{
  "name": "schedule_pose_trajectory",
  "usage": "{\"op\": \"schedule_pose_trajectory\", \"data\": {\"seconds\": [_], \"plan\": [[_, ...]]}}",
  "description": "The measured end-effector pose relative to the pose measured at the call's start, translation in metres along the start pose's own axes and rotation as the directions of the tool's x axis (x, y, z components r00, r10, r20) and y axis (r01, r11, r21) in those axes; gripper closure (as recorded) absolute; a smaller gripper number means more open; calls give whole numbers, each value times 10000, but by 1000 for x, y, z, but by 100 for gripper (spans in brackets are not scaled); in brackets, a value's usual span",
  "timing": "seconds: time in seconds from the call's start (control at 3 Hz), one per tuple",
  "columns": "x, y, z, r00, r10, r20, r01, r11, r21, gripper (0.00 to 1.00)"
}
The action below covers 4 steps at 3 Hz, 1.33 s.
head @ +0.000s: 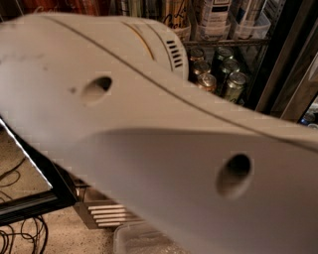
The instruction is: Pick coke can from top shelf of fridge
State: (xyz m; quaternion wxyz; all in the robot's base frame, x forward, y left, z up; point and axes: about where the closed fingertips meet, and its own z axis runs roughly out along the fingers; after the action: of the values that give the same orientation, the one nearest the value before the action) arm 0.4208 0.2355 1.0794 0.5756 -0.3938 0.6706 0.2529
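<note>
Red aluminium coke can (49, 5): only a thin strip of red shows at the upper left edge of the view, above the arm; no white script can be read on it; its long axis, its facing and the number of red cans there cannot be told.

Top shelf (223, 43): a thin dark wire rack running right of the arm; clear plastic trays (251, 27) stand on it, holding white-labelled containers whose print is not legible; one cream can (175, 20) bears dark script, unreadable.

Below that rack, at least four upright cans (233, 82) show their round tops, metallic and greenish; no brand can be read.

Black-framed glass-door fridge (278, 69): its ribbed stainless-steel base grille (107, 214) shows at the lower left, and a black door frame (30, 204) angles beside it.

Large white moulded arm shell (149, 149): it crosses the view from upper left to lower right, very close to the camera, covering most of the fridge interior; two oval holes, one row of vent slots (174, 52) and one thin orange line are on it.

Tool: not in sight anywhere in the view; whether it is apart or together cannot be told.

Floor: speckled; black cables (15, 238) lie at the lower left; one clear plastic tub (141, 238) sits at the bottom edge.
</note>
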Motion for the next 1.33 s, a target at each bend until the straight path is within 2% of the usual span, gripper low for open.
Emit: {"op": "schedule_pose_trajectory", "data": {"seconds": [1.33], "plan": [[0,0,0,10000,0,0,0,10000,0,0]]}}
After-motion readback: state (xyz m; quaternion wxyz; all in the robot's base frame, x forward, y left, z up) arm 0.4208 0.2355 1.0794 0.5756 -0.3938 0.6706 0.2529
